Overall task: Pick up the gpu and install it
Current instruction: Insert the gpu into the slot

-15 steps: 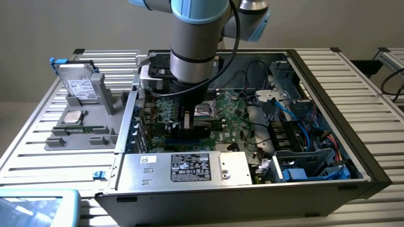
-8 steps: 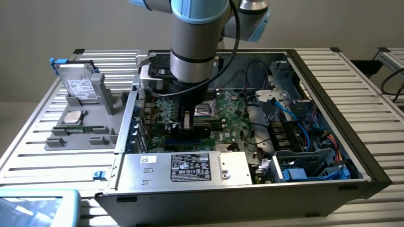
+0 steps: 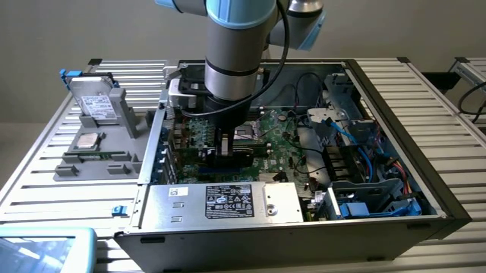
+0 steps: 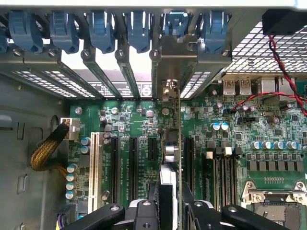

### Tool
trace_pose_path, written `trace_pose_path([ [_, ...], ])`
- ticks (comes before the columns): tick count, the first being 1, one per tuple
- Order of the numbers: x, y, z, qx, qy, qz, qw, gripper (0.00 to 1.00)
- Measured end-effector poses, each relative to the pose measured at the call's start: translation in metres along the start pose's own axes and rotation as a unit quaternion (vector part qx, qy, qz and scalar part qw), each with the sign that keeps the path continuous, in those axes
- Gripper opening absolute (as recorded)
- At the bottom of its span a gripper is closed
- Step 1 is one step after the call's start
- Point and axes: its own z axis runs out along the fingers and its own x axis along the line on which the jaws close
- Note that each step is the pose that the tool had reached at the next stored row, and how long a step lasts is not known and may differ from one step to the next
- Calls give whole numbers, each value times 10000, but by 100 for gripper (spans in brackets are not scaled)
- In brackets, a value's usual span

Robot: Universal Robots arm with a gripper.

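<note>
While the exterior view takes in the whole open computer case (image 3: 448, 210), with the arm reaching down into its middle, the wrist view looks straight along the card being handled. From outside, the gripper (image 3: 227, 149) hangs low over the motherboard (image 3: 285, 142), and the gpu (image 3: 251, 154) is little more than a dark block with a green edge beneath it. Toward the exterior view's left, a hard drive (image 3: 95, 105) leans in a grey holder (image 3: 91, 165) outside the case, and the labelled power supply (image 3: 220, 202) sits in the lower middle of the frame.

Seen from the wrist, the gripper (image 4: 169, 211) is clamped on the gpu (image 4: 170, 149), and its black fingers (image 4: 144, 213) press against the card's two faces. The card stands on edge over the motherboard's (image 4: 134, 124) expansion slots, between the long black ones. Its silver bracket meets the rear wall of the case under the row of blue latches (image 4: 100, 28). Whether it is fully seated cannot be told.
</note>
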Motion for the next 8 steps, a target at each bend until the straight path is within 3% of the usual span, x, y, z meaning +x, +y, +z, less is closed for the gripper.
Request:
trace_pose_path([
  [8, -13, 0, 2, 1, 9, 7, 10000, 28],
])
